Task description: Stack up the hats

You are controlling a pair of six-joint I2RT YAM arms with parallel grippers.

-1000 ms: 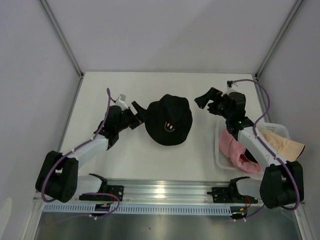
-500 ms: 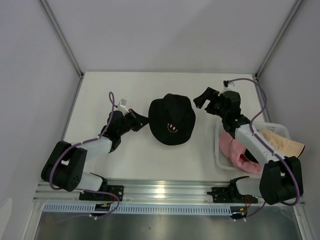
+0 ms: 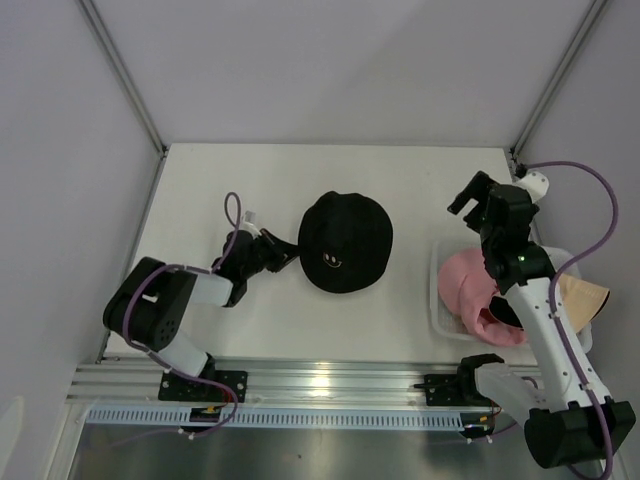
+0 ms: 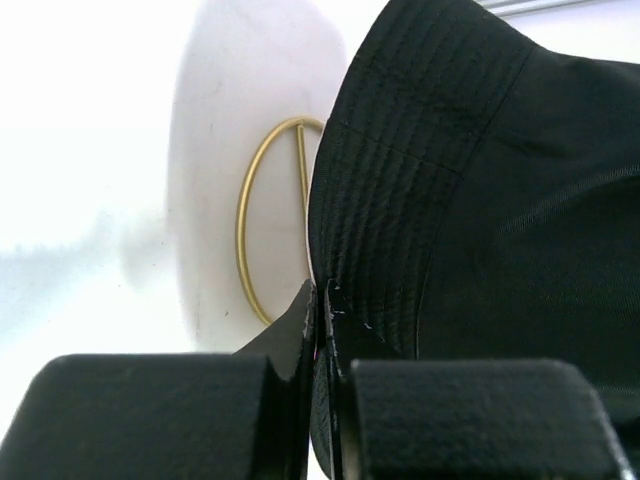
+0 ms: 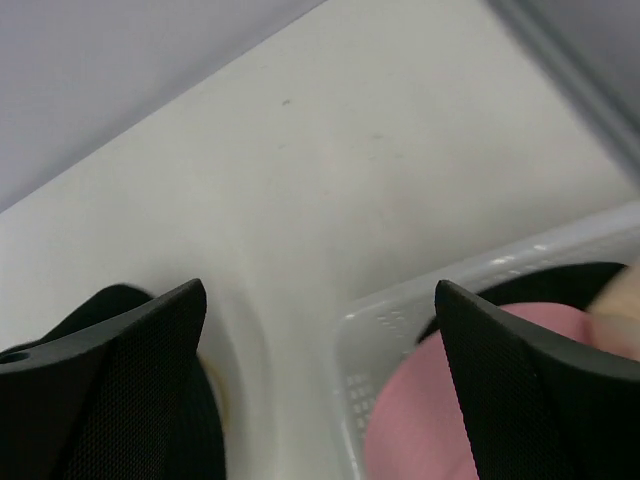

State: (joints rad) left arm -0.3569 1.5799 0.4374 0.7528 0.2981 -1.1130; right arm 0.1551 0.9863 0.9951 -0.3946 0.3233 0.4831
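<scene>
A black hat (image 3: pixel 345 243) with a small embroidered face lies crown-up in the middle of the table. Its brim (image 4: pixel 400 200) fills the right of the left wrist view. My left gripper (image 3: pixel 284 252) lies low at the hat's left edge. Its jaws (image 4: pixel 322 297) are pressed together on the thin brim edge. A pink hat (image 3: pixel 468 288) and a beige hat (image 3: pixel 578 291) lie in the white basket (image 3: pixel 436 312). My right gripper (image 3: pixel 477 196) hangs open over the table just beyond the basket's far corner, with nothing between its fingers (image 5: pixel 320 290).
A gold wire ring (image 4: pixel 243 235) lies on the table beside and under the black hat's brim. The basket's rim (image 5: pixel 400 312) and the pink hat (image 5: pixel 430 410) show in the right wrist view. Grey walls close the table's back and sides.
My left gripper was open at the brim and has shut on it, the arm folding lower and nearer. My right arm has swung right, away from the black hat, to over the basket's far corner.
</scene>
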